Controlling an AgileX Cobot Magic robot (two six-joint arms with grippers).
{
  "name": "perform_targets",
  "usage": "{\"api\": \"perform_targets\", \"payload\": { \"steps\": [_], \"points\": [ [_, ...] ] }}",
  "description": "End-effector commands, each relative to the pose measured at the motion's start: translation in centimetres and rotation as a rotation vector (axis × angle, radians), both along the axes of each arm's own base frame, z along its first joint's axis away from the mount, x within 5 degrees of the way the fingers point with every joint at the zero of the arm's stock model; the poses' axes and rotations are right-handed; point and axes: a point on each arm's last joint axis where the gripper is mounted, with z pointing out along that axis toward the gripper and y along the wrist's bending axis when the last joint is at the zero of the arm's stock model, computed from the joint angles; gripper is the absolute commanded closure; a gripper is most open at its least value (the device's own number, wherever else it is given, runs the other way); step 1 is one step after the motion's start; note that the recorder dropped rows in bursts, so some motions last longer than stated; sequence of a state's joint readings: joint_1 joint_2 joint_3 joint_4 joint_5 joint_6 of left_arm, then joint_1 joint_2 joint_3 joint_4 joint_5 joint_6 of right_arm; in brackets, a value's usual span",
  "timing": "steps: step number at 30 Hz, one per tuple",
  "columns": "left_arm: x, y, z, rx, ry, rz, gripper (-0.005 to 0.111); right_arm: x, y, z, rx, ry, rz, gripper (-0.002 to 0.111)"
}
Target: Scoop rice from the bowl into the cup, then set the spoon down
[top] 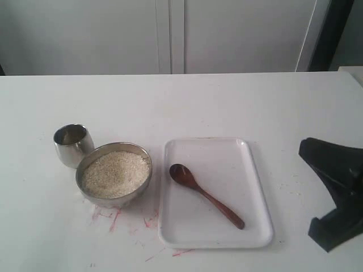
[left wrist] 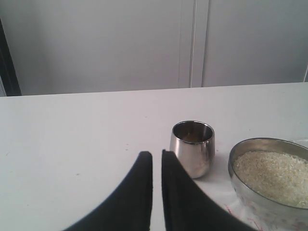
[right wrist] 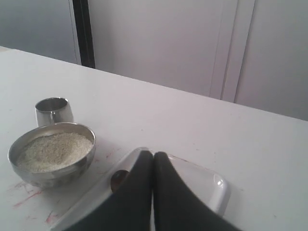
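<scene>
The left gripper (left wrist: 156, 155) is slightly open and empty, its two black fingers (left wrist: 139, 183) drawn together with only a thin slit between them. It hangs over the white table (top: 227, 102) with the cup (top: 73, 144) close ahead of its tips.

Seen from the exterior view, the cup stands upright on the table at the bowl's 10 o'clock, just beside it. I cannot tell whether the two touch, or what the cup holds. The bowl (top: 115, 145) sits upright and is filled nearly to the rim with rice (top: 116, 173), in a level, pale heap. Faint red marks (top: 113, 218) streak the table at the bowl's 6 o'clock.

At the bowl's 3 o'clock, close by, lies a white rectangular tray (top: 227, 156). The spoon (top: 205, 195) rests flat inside it, free of both grippers. Its oval scoop points towards 10 o'clock, near the tray's left edge. Its handle runs out towards 4 o'clock.

The right gripper (right wrist: 153, 155) is clenched and also empty, with its fingertips pressed together. In its wrist view it hangs over the tray, and the spoon's scoop peeks out beside one finger. In the exterior view its black body shows at the tray's 3 o'clock, apart from the tray's edge.
</scene>
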State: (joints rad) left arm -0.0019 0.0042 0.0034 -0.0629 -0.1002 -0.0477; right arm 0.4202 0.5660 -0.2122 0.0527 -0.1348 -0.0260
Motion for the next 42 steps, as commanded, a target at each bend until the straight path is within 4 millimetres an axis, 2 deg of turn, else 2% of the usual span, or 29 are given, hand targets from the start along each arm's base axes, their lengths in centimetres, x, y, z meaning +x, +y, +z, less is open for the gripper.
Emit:
{"api": "perform_targets", "payload": {
  "steps": [1, 7, 14, 21, 25, 32, 38, 42],
  "points": [
    [-0.1, 0.0, 0.2, -0.005, -0.012, -0.001, 0.092, -1.2, -0.5, -0.5, 0.026, -0.019, -0.003, 0.108],
    [-0.1, 0.0, 0.2, -0.005, -0.012, -0.001, 0.092, -2.4, -1.1, -0.9, 0.155, 0.001, -0.014, 0.108],
    [-0.1, 0.0, 0.2, -0.005, -0.012, -0.001, 0.092, -3.5, -1.5, -1.3, 0.189, -0.004, -0.012, 0.108],
    [-0.1, 0.0, 0.2, -0.005, -0.012, -0.001, 0.092, -4.4, -1.9, -3.4, 0.282, -0.001, -0.017, 0.108],
    [-0.1, 0.0, 0.2, -0.005, -0.012, -0.001, 0.092, -4.7, -2.1, -4.2, 0.284, -0.005, -0.016, 0.108],
    [-0.1, 0.0, 0.2, -0.005, -0.012, -0.001, 0.092, -4.9, -2.1, -4.3, 0.335, 0.025, -0.020, 0.108],
    [-0.1, 0.0, 0.2, -0.005, -0.012, -0.001, 0.092, -4.9, -2.1, -4.3, 0.317, 0.024, -0.019, 0.108],
    [-0.1, 0.0, 0.2, -0.005, -0.012, -0.001, 0.092, -4.9, -2.1, -5.1, 0.267, 0.089, -0.027, 0.108]
  ]
}}
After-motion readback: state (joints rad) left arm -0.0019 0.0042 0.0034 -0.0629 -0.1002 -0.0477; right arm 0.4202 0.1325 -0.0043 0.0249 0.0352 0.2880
